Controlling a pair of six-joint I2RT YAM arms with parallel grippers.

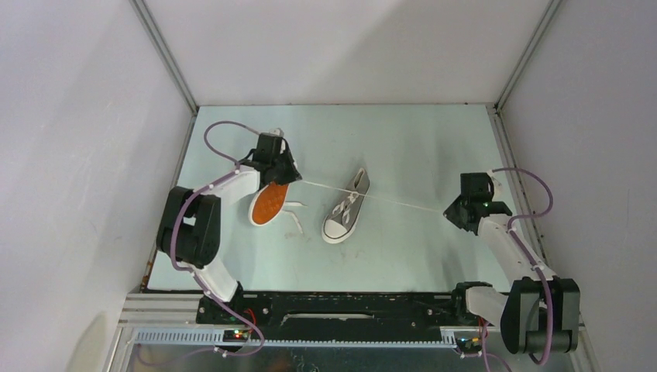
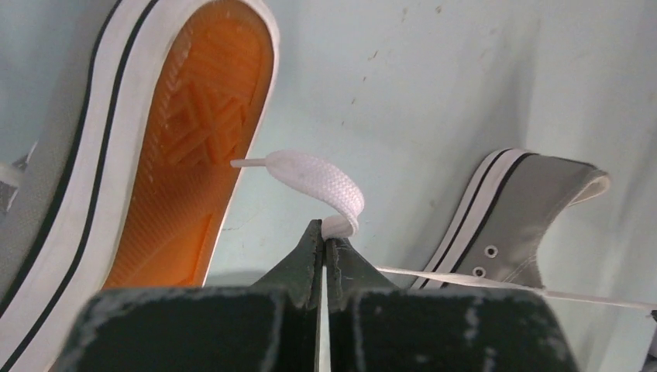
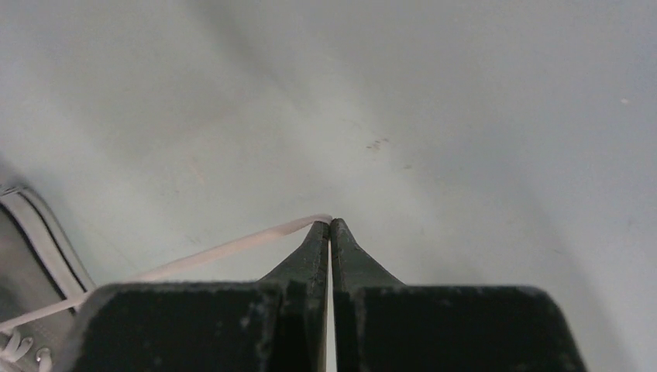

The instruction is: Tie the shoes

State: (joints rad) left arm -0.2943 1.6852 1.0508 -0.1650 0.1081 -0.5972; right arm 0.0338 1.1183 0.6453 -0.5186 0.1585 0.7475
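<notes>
**Overhead and wrist views, read left to right.** The left gripper hangs over the left half of the desk, toward the far-left corner. Its fingers are pressed together on the left lace end, whose flat white tip curls up above the fingertips.

Partly beneath it lies the overturned shoe, tipped so that the orange sole faces upward. A loose white lace trails beside it on the desk. It is apparently this shoe's own, though the overhead view is too small to be sure.

Just to the right, near the desk's centre, the upright shoe stands on its sole. Its white toe cap points toward the near edge and its heel toward the far edge, and it does not touch the first shoe. Its lace is drawn taut in a nearly straight line from the left gripper, across the eyelets, to the right gripper.

The right gripper is near the right edge. Its fingers are closed on the right lace end, pinched at the very fingertips above bare desk.
</notes>
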